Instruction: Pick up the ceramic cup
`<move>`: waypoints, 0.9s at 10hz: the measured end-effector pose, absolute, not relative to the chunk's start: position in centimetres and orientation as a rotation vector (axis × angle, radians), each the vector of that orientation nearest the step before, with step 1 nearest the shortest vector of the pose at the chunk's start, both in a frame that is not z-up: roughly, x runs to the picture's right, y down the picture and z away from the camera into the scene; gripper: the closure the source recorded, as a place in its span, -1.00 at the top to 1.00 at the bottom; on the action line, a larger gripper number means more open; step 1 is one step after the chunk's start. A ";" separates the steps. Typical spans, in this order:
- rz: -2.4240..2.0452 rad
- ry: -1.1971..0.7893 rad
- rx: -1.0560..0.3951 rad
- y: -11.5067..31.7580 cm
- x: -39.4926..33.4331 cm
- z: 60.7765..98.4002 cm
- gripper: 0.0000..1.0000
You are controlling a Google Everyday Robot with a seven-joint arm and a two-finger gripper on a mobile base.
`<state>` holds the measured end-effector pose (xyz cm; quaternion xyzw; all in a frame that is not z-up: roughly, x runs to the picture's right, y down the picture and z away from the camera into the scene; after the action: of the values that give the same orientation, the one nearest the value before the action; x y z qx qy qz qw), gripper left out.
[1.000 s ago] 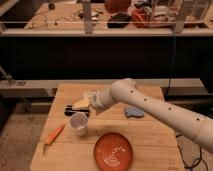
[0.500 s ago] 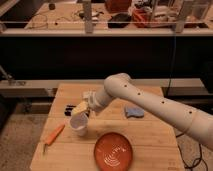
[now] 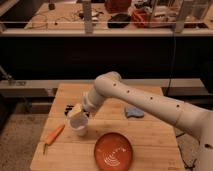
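Observation:
The ceramic cup [image 3: 80, 127] is small and white and stands upright on the wooden table [image 3: 150, 135], left of centre. My gripper [image 3: 76, 114] is at the end of the white arm [image 3: 140, 97] that reaches in from the right. It sits directly over the cup's rim and hides part of it. The orange-red bowl [image 3: 114, 150] with white swirl marks lies to the cup's front right.
An orange carrot [image 3: 54, 135] lies left of the cup near the table's left edge. A blue object [image 3: 134, 111] lies right of centre. A dark object [image 3: 68, 108] lies behind the gripper. A cluttered workbench [image 3: 100, 20] runs across the back.
The arm has swung a little to the left, keeping the gripper above the cup. The cup has not moved.

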<state>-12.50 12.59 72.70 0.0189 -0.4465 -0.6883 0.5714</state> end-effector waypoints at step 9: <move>-1.549 -1.051 -0.059 16.5 -11.5 77.7 0.60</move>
<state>-11.54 16.45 77.66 -0.0253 -0.4522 -0.6661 0.5926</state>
